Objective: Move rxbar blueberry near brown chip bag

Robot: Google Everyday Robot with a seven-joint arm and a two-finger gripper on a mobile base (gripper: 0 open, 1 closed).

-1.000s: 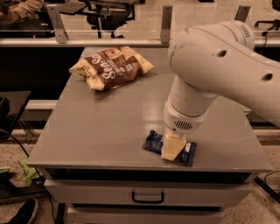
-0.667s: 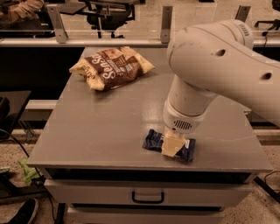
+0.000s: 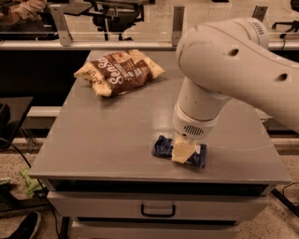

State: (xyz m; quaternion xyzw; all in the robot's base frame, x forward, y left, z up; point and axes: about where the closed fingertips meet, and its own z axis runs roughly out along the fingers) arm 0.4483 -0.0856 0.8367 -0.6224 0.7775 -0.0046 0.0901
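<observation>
We saw a grey table (image 3: 103, 135) with two things on it. The bar (image 3: 162, 146) lay flat near the front edge, right of the middle. It ran roughly left to right, with its right end a little nearer the front. Its dark blue wrapper showed at both ends, while its middle was covered.

The gripper (image 3: 183, 151) pointed straight down onto the bar's middle, its tan tip against the wrapper. It was clamped on the bar, with the wrist (image 3: 194, 122) above.

The white arm (image 3: 233, 60) was bulky and filled the upper right of the view. It reached in from the right side and bent down to the wrist, which had a small vent grille just above the gripper.

The bag (image 3: 119, 70) lay crumpled on the back left part of the table. Its brown face with white lettering was turned up, and its tan edges showed at both ends. It was well apart from the bar, with bare table between them.

Under the tabletop a drawer (image 3: 117, 207) showed a dark handle (image 3: 158, 211) on its front. A dark shoe (image 3: 21, 227) stood on the floor at the lower left corner. Behind the table ran a metal rail (image 3: 93, 44) with upright posts, and beyond it stood a black chair (image 3: 117, 14).
</observation>
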